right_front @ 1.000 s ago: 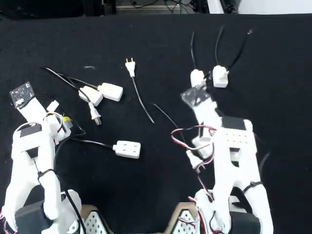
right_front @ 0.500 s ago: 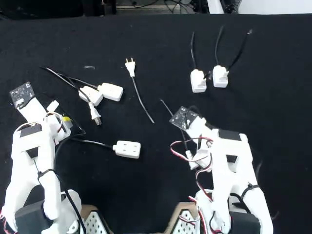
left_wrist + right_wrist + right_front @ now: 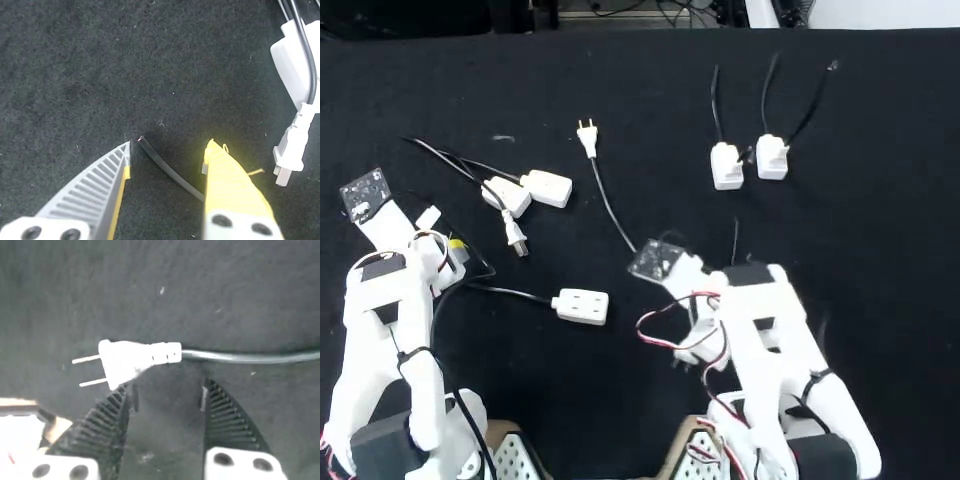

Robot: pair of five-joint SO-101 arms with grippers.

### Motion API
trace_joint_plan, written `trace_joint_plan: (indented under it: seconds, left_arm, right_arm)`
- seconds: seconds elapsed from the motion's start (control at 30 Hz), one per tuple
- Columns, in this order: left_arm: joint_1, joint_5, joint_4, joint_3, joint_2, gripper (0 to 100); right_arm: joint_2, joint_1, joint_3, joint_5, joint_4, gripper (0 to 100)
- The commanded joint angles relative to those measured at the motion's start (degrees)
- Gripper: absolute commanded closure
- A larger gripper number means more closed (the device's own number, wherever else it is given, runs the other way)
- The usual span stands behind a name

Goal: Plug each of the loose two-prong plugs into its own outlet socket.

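Note:
A loose white two-prong plug (image 3: pixel 586 135) lies at the back centre, its black cord running toward the right arm (image 3: pixel 760 320). My right gripper (image 3: pixel 165 387) stands open just short of another loose plug nearer the front, its fingers empty. A third loose plug (image 3: pixel 517 240) lies beside a white socket (image 3: pixel 508 195) at the left. My left gripper (image 3: pixel 170 145) is open above a bare black cord end (image 3: pixel 145 145), with that plug (image 3: pixel 290 160) off to one side. A free outlet socket (image 3: pixel 582 305) lies at front centre.
Another white socket (image 3: pixel 548 187) lies beside the left one. Two white plug-and-socket pairs (image 3: pixel 725 165) (image 3: pixel 772 157) sit joined at the back right. Black cords trail over the black cloth (image 3: pixel 880 230). The left arm (image 3: pixel 380 300) stands at the front left.
The right arm has swung left and toward the front from the joined pairs at the back right to the loose plug nearer the front. The left arm has not moved.

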Motion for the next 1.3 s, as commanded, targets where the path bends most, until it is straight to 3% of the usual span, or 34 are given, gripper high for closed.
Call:
trace_joint_plan:
  seconds: [0.0,0.1,0.2,0.27,0.43,0.8,1.07,1.27]
  left_arm:
    - [0.4,-0.7,-0.8,-0.3,-1.1,76]
    - [0.4,-0.7,-0.8,-0.3,-1.1,76]
    - [0.4,-0.7,-0.8,-0.2,-1.1,76]
    - [0.4,-0.7,-0.8,-0.2,-1.1,76]
    - [0.4,-0.7,-0.8,-0.2,-1.1,76]
    - [0.4,-0.7,-0.8,-0.3,-1.1,76]
    - [0.4,-0.7,-0.8,-0.3,-1.1,76]
    - [0.4,-0.7,-0.8,-0.3,-1.1,76]
  right_arm:
    - [0.0,-3.9,-5.0,-5.7,0.4,81.2]
    - [0.0,-6.0,-6.2,-9.1,0.7,81.2]
    - [0.0,-6.1,-6.3,-7.6,0.5,81.2]
    - [0.0,-5.6,-6.8,-2.8,1.1,81.1]
    - [0.0,-3.4,-7.1,17.8,2.8,81.1]
    - [0.0,1.3,-7.0,36.2,3.3,80.5]
    - [0.0,1.3,-7.1,38.0,2.7,56.7]
    - [0.0,1.7,-6.1,37.8,4.0,53.9]
